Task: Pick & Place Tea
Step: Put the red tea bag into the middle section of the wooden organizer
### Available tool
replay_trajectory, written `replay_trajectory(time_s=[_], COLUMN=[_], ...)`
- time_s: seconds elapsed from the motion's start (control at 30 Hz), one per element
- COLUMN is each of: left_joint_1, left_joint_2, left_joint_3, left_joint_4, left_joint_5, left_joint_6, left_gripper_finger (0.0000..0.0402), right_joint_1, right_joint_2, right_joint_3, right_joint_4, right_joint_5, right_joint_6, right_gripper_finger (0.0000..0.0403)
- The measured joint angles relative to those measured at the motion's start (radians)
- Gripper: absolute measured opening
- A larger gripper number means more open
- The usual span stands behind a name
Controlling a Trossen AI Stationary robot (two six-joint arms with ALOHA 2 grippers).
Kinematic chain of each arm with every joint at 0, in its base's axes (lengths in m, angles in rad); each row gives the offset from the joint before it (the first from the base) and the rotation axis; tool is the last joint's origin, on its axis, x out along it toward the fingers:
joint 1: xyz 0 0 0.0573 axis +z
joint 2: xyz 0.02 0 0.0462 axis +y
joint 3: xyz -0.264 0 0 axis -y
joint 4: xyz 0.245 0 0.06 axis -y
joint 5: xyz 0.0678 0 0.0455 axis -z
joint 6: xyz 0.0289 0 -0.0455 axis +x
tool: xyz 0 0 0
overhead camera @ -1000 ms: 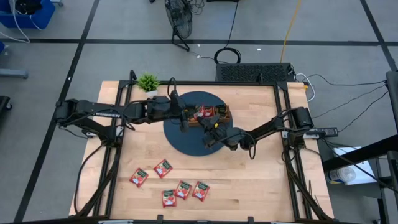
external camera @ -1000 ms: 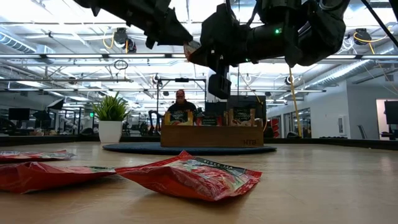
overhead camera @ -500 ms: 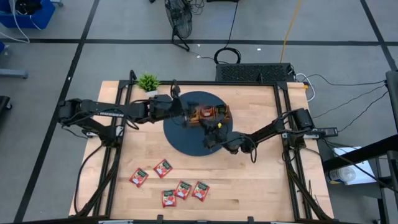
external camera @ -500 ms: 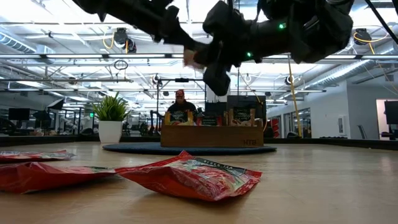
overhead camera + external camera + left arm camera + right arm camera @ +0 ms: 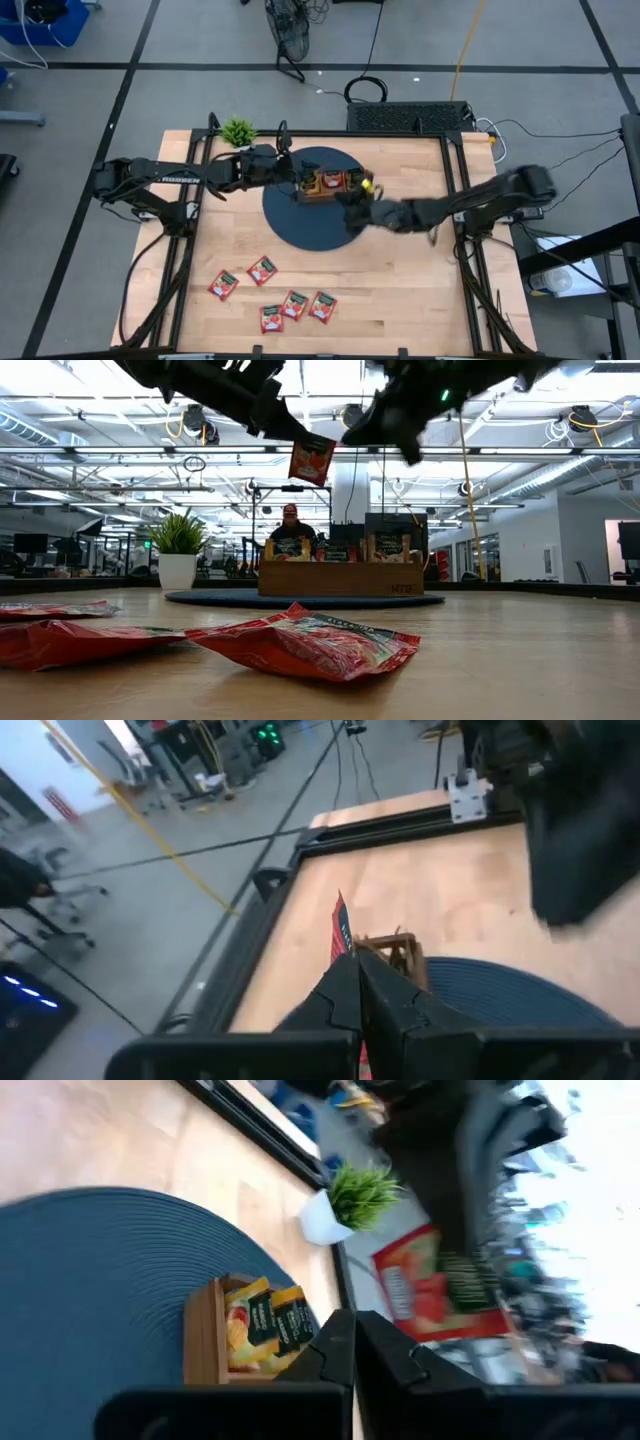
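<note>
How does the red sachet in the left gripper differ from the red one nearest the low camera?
The held sachet hangs upright in the air, pinched by the left gripper above the wooden tray. The nearest sachet lies flat on the table, untouched. Both are red with printed labels.

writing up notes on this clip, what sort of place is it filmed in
Most likely a robotics lab or open workshop floor: the wooden table stands on bare concrete with floor tape, cables trail behind it, and the low view shows exposed ceiling lights over rows of workstations.
</note>
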Motion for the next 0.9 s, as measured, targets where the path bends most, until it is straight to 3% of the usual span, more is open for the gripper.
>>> replay_trajectory(time_s=[0.17,0.3,0.43,0.63,0.9], left_joint_1=[0.008,-0.004,-0.004,-0.006,-0.015], left_joint_2=[0.061,0.138,0.164,0.163,0.165], left_joint_3=[0.000,0.000,0.004,0.004,0.003], left_joint_4=[0.031,0.093,0.116,0.123,0.067], left_joint_5=[0.084,0.094,0.106,0.126,0.123], left_joint_6=[-0.097,-0.089,-0.084,-0.086,-0.086], left_gripper_finger=[0.0002,0.0001,0.0001,0.0001,0.0001], right_joint_1=[-0.146,-0.219,-0.256,-0.273,-0.274], right_joint_2=[-0.127,-0.068,0.028,0.134,0.201], right_joint_3=[0.184,0.365,0.514,0.594,0.600], right_joint_4=[-0.487,-0.770,-0.928,-0.928,-0.925], right_joint_5=[-0.235,-0.343,-0.407,-0.569,-0.569], right_joint_6=[0.131,0.180,0.243,0.257,0.235], right_gripper_finger=[0.0001,0.0026,0.0088,0.0164,0.0141])
